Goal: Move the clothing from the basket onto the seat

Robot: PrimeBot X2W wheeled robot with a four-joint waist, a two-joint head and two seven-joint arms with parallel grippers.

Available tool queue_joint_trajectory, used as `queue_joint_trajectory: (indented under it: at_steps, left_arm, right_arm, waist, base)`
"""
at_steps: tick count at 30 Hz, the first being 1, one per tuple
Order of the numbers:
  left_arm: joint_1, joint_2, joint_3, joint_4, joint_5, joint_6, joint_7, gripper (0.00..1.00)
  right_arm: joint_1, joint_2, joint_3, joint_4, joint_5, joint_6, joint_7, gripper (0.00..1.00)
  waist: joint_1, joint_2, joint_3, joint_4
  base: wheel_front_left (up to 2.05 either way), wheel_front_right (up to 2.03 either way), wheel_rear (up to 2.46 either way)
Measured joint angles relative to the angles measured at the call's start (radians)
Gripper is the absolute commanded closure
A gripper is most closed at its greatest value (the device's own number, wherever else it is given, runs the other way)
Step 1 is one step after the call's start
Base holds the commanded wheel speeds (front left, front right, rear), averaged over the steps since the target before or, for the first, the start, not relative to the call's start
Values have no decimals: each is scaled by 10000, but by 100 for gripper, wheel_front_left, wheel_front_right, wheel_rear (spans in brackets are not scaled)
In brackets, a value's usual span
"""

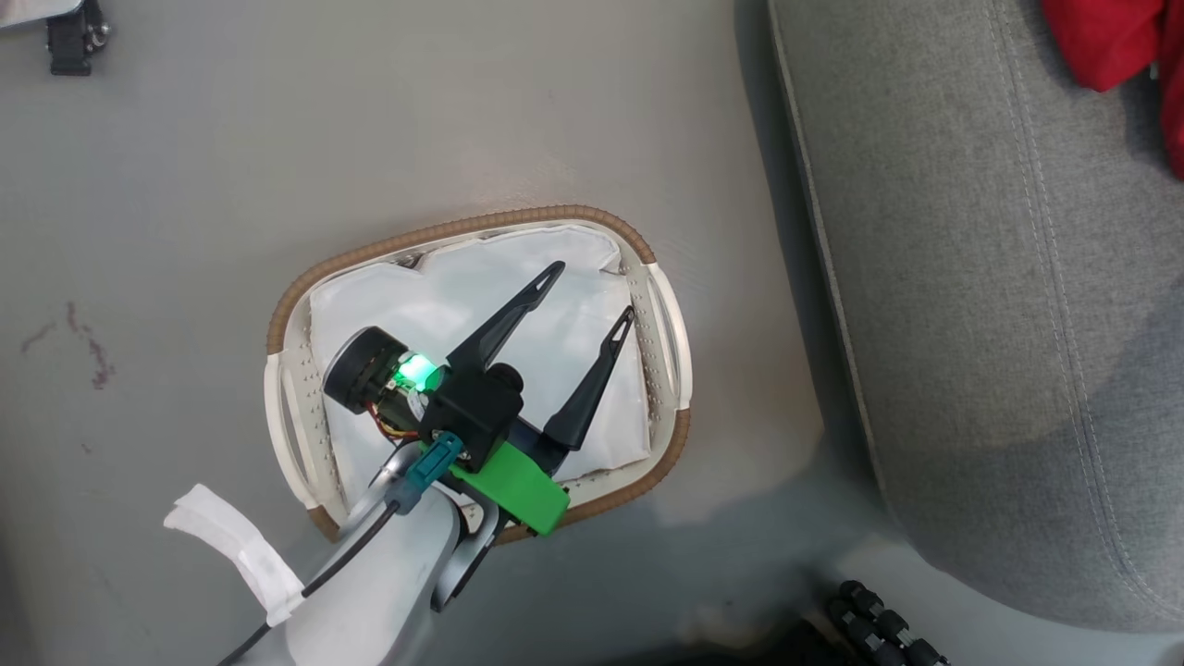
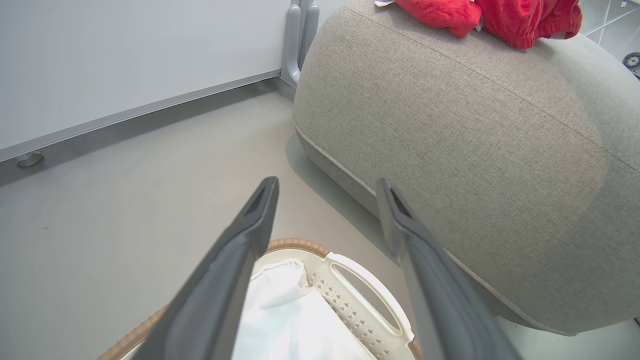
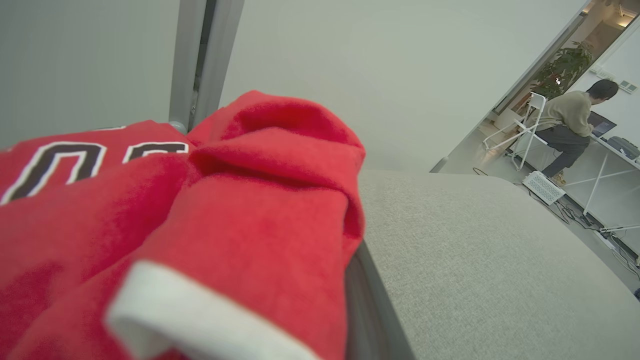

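An oval white perforated plastic laundry basket [image 1: 661, 324] with a brown woven rim and slotted side handles stands on the smooth grey floor [image 1: 462, 111], just beside the large grey fabric-upholstered sofa seat [image 1: 999, 324]. Inside the basket lies a crumpled white cloth liner [image 1: 481, 287]. The wrist view shows small star-shaped holes in the basket's wall [image 2: 350, 295].

The left tool [image 1: 595, 289] hangs over the basket with its two long, tapering dark fingers spread well apart and nothing between them. A bright green plastic bracket [image 1: 513, 490] sits at its wrist, beside a small glowing green light.

The bright red fabric clothing [image 1: 1110, 37] lies on the seat's top, bunched in soft folds, well apart from the basket. The seat is rounded at its edges, coarsely woven, with double-stitched seams.

The right tool [image 3: 364, 320] shows one dark grey finger at the seat's surface, with the fleecy red cloth draped over it; whether it is clamped on the cloth, I cannot tell. The cloth carries a white trim band and black block letters outlined in white, too cropped to read.
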Motion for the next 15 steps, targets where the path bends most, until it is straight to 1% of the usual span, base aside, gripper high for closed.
queue_joint_trajectory:
  at_steps: [1, 2, 7, 15]
  left_arm:
    - [-10, 27, 6, 2, 0, 0, -2, 0]
    - [-18, 38, 12, 6, 0, 0, 0, 0]
    - [-25, 92, 12, 35, -25, 0, -2, 0]
    - [128, 113, 127, 75, -136, 0, -2, 0]
  right_arm:
    - [123, 98, -31, -94, 0, 0, 0, 51]
    - [253, 176, -71, -207, 0, 0, -2, 0]
    - [1015, 589, -67, -803, 35, 0, -4, 0]
    - [2876, 1133, 456, -1990, 207, 0, -4, 0]
  waist:
    - [0, 0, 31, -58]
    - [0, 0, 47, -119]
    - [-1, 0, -74, -377]
    - [-1, 0, -653, -662]
  base:
    - [0, 0, 0]
    - [0, 0, 0]
    - [0, 0, 0]
    - [0, 0, 0]
